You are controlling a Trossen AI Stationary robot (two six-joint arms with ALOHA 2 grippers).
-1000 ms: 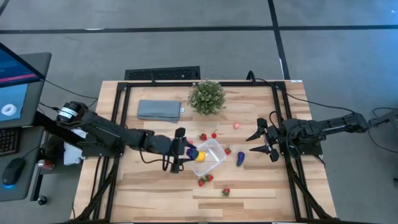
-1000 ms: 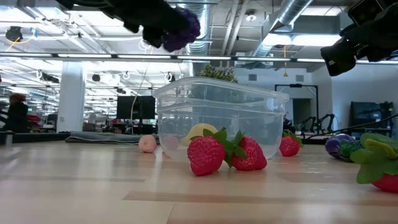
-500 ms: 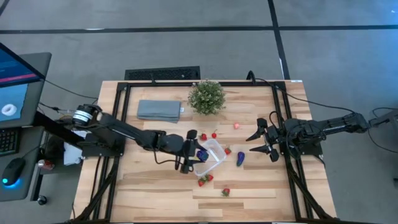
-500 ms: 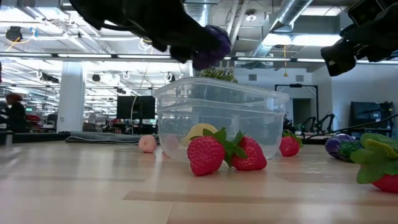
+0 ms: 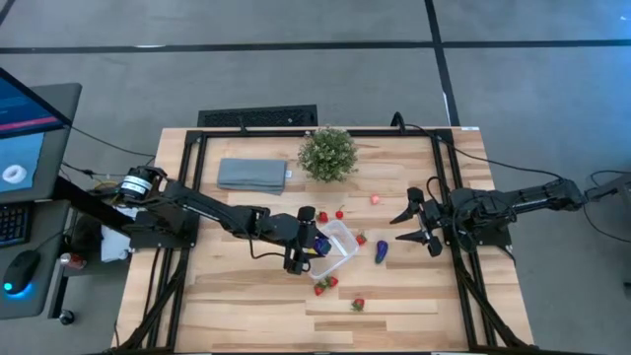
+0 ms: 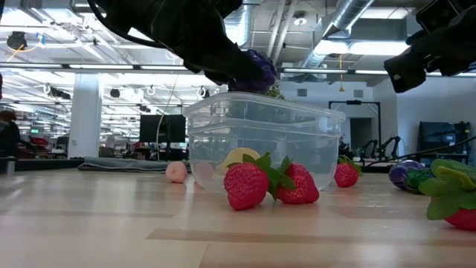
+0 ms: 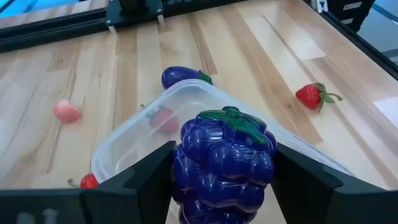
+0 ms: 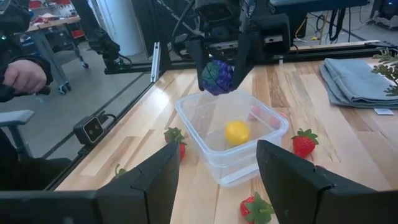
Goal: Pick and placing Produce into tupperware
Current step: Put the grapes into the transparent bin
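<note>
The clear tupperware (image 5: 338,248) stands mid-table with a yellow piece (image 8: 237,132) inside. My left gripper (image 5: 314,243) is shut on a dark purple grape bunch (image 7: 224,163), just above the tupperware's left rim (image 7: 134,134); the bunch also shows in the low view (image 6: 256,71) and the right wrist view (image 8: 217,76). My right gripper (image 5: 412,224) waits open and empty at the table's right side. A purple eggplant (image 5: 381,251), strawberries (image 5: 323,285) and a pink piece (image 5: 375,198) lie on the table around the tupperware. My left gripper pinches the grape bunch by its two opposite sides (image 7: 183,168) between its two fingers. The fingers (image 8: 203,57) come slanting down from the table's left. The bunch is lifted clear, over the tupperware's opening, its green stem end (image 7: 239,121) pointing away from the wrist.
A bushy green plant (image 5: 327,153) and a folded grey-blue cloth (image 5: 252,175) stand at the far side. More strawberries lie near the front (image 5: 357,304) and beyond the tupperware (image 5: 322,217). A person's hand (image 8: 22,74) shows past the table's front edge.
My left gripper has carried the grape bunch toward the table's right, from beside the tupperware to over its left rim, and has sunk lower toward the opening. It has stayed shut on the bunch.
</note>
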